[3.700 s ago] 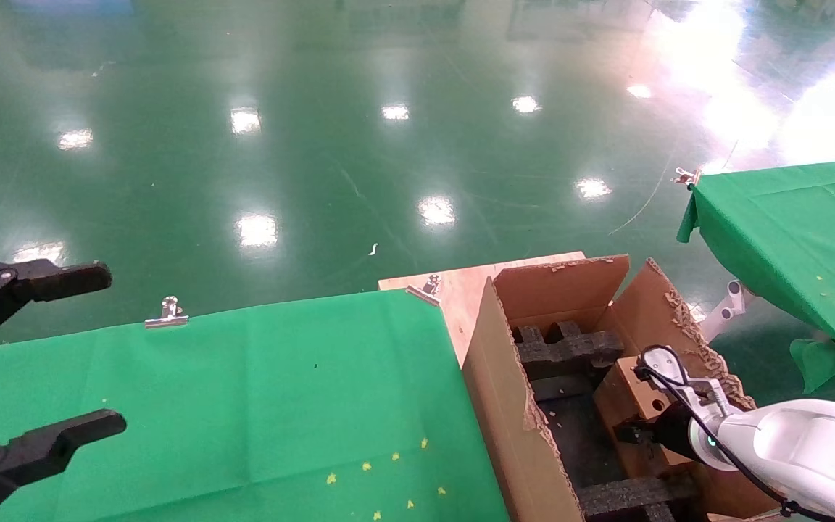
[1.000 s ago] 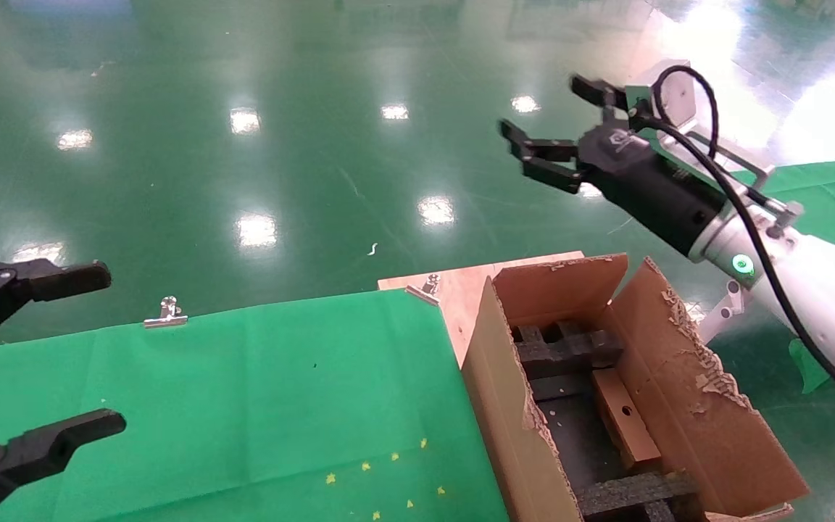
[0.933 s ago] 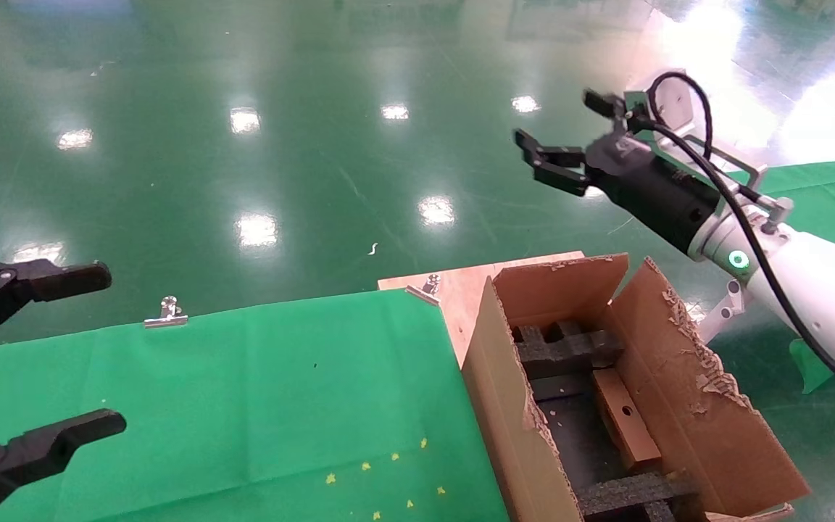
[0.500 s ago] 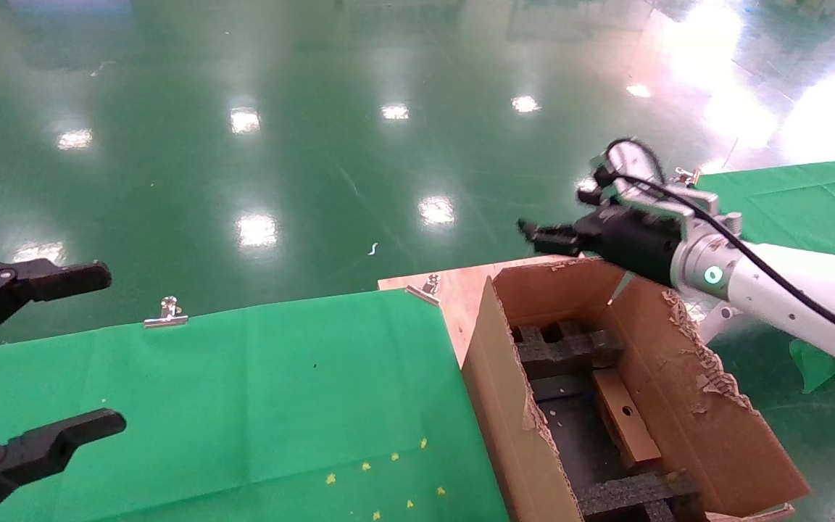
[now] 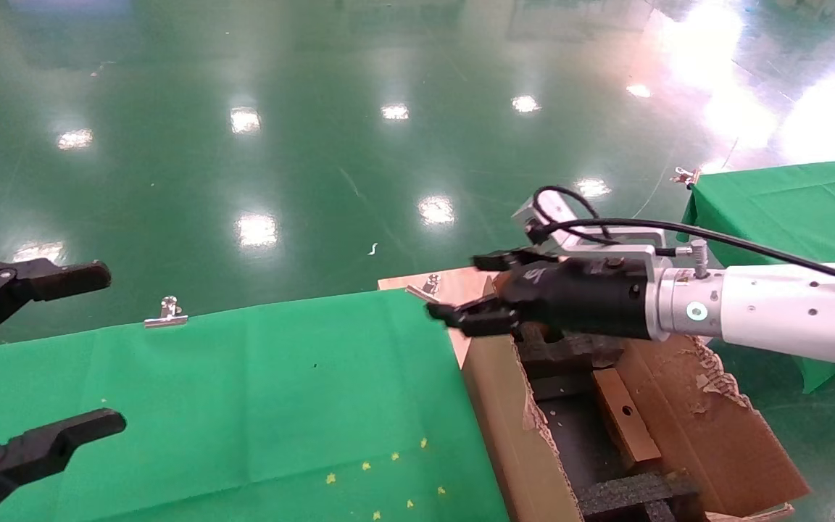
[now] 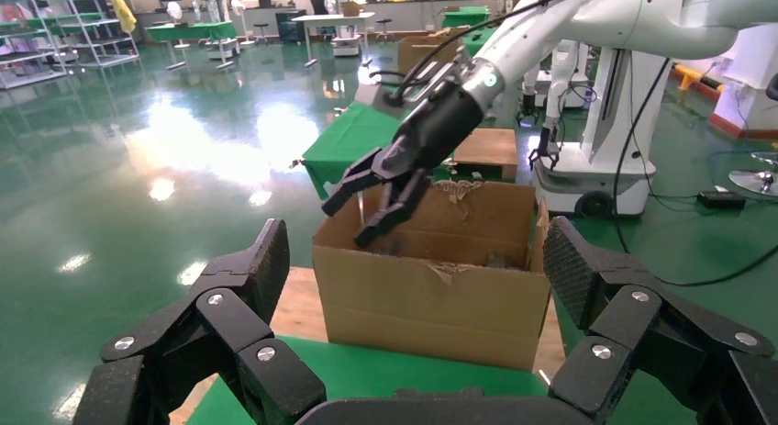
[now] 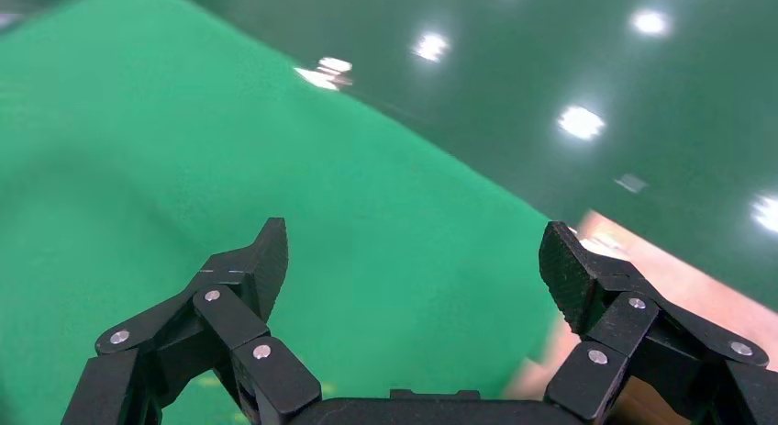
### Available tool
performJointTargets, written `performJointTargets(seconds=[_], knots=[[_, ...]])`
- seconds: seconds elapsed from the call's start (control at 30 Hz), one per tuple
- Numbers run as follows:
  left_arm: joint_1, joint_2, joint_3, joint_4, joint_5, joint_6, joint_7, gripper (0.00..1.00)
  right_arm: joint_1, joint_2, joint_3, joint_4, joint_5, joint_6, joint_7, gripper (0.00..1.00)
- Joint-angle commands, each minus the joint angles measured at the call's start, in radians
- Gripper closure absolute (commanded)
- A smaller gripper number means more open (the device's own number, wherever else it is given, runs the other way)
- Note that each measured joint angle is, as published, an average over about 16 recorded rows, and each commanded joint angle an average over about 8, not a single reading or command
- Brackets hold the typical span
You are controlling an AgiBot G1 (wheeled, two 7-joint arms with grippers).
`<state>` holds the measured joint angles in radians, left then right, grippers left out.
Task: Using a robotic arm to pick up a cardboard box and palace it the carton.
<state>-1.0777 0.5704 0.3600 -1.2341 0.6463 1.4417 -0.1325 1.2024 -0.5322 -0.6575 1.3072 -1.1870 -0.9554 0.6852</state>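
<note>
The cardboard box [image 5: 624, 424], small, brown and with a round hole, lies inside the carton [image 5: 508, 420] between black foam inserts [image 5: 628, 496]. My right gripper [image 5: 464, 290] hangs open and empty over the carton's far left corner, its fingers pointing out over the green cloth. The right wrist view shows that gripper [image 7: 413, 260] wide open above the cloth with nothing between its fingers. From the left wrist view the carton [image 6: 431, 301] stands ahead with the right gripper [image 6: 367, 200] above its rim. My left gripper [image 5: 106, 348] is parked open at the table's left edge.
A green cloth [image 5: 243, 391] covers the table left of the carton, held by a metal clip [image 5: 167, 313]. A bare wooden board [image 5: 406, 283] shows at the cloth's far right corner. A second green-covered table [image 5: 787, 203] stands at the right. Glossy green floor lies beyond.
The right arm has let go of the cardboard box inside the carton, risen high, then swung down and left to the carton's far left corner, staying open. The left gripper has not moved.
</note>
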Motion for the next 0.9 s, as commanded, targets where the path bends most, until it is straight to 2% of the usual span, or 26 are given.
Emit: performJointTargets(seconds=[0.03,0.37,0.53,0.7,0.9], knots=[[0.000,0.000,0.000,0.000,0.000,0.000,0.000,0.00,-0.016,-0.010,0.048,-0.003,0.057,-0.068,-0.063,0.00],[0.000,0.000,0.000,0.000,0.000,0.000,0.000,0.00,-0.097,-0.060,0.286,-0.017,0.346,-0.409,-0.377,0.00],[0.000,0.000,0.000,0.000,0.000,0.000,0.000,0.00,-0.127,-0.079,0.378,-0.023,0.457,-0.539,-0.491,0.00],[0.000,0.000,0.000,0.000,0.000,0.000,0.000,0.00,-0.142,-0.087,0.421,-0.025,0.509,-0.599,-0.529,0.00],[0.000,0.000,0.000,0.000,0.000,0.000,0.000,0.00,-0.138,-0.085,0.405,-0.025,0.490,-0.578,-0.513,0.00]])
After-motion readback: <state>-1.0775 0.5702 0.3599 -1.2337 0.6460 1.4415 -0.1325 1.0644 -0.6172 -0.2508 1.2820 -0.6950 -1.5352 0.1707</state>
